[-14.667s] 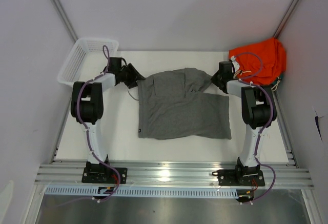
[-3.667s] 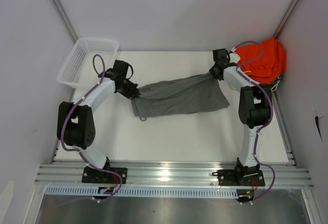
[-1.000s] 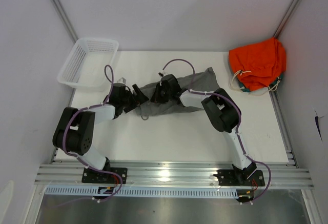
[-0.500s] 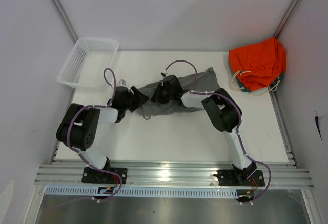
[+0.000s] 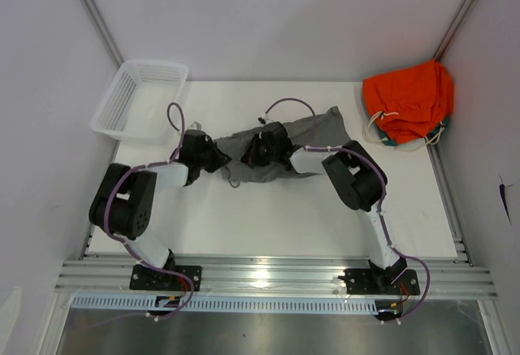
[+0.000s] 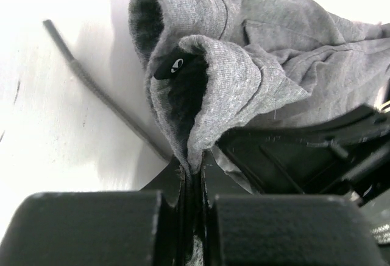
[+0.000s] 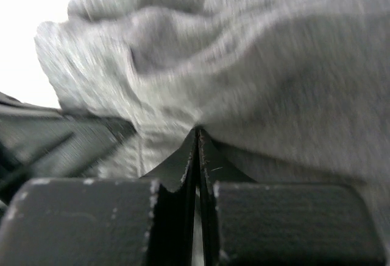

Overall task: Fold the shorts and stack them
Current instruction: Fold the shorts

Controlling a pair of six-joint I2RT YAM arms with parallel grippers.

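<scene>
The grey shorts lie bunched in a narrow strip at the back middle of the table. My left gripper is shut on their left end. In the left wrist view the left gripper pinches a doubled hem of the shorts with a tiny dark tag. My right gripper sits on the same left end, close to the left one. In the right wrist view the right gripper is shut with the grey shorts gathered at its tips; that view is blurred.
An orange garment with white drawstring lies at the back right corner. A white basket stands at the back left. A thin grey cord trails from the shorts on the white table. The right gripper's black body shows in the left wrist view.
The right arm has moved across to near the shorts' left end. Over the last second my left gripper has closed in on the left end, and the right gripper has shifted slightly right.
</scene>
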